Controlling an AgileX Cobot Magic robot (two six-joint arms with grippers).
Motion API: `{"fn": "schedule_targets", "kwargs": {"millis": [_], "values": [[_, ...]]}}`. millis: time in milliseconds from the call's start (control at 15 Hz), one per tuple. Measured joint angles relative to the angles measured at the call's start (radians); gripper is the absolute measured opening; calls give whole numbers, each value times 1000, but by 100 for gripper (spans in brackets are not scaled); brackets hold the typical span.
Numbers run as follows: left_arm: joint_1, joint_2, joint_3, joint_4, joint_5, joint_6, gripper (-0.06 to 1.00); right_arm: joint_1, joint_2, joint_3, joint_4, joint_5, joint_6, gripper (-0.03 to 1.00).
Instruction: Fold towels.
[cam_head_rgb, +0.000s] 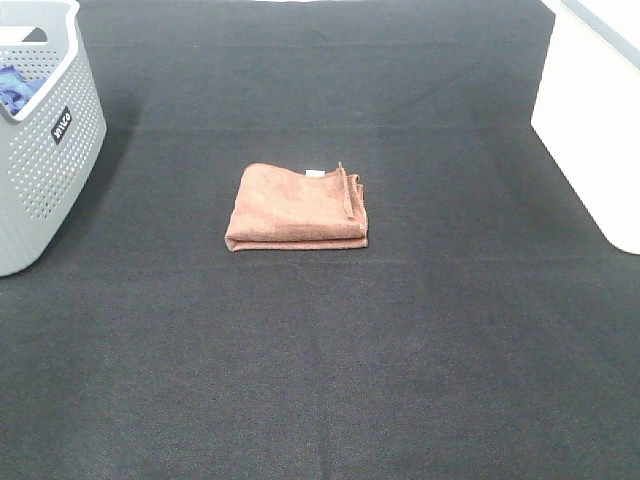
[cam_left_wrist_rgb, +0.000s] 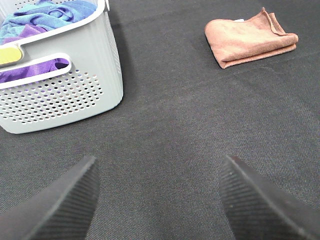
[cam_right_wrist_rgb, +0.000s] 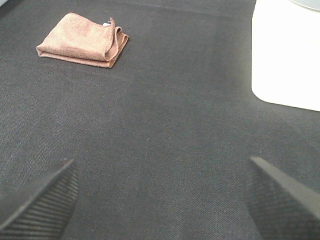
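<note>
Down at six o'clock, nearest to the robot, both claws hang over the bare black mat. The left gripper (cam_left_wrist_rgb: 157, 200) has its jaws spread wide with nothing between them. The right gripper (cam_right_wrist_rgb: 160, 200) is spread wide too, and empty. Both are well apart from the towel.

Farther out, in the middle of the mat (cam_head_rgb: 320, 380), lies the towel (cam_head_rgb: 298, 208). It looks folded into a neat little pad already, with its small white tag at twelve o'clock and a loose hem curling up at about two o'clock.

That curled hem is the worry. If a claw grabs only the top layer there, the fold could flop open. A push along the mat could bunch it up.

Far off at ten o'clock sits the grey basket (cam_head_rgb: 70, 150) with more cloths inside. A white box (cam_head_rgb: 590, 130) stands at two o'clock.
</note>
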Motion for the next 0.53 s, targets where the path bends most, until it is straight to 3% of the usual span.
{"fn": "schedule_targets", "kwargs": {"millis": [533], "values": [[0,0,0,0,0,0,66,0,0,0,0,0,0,85]]}}
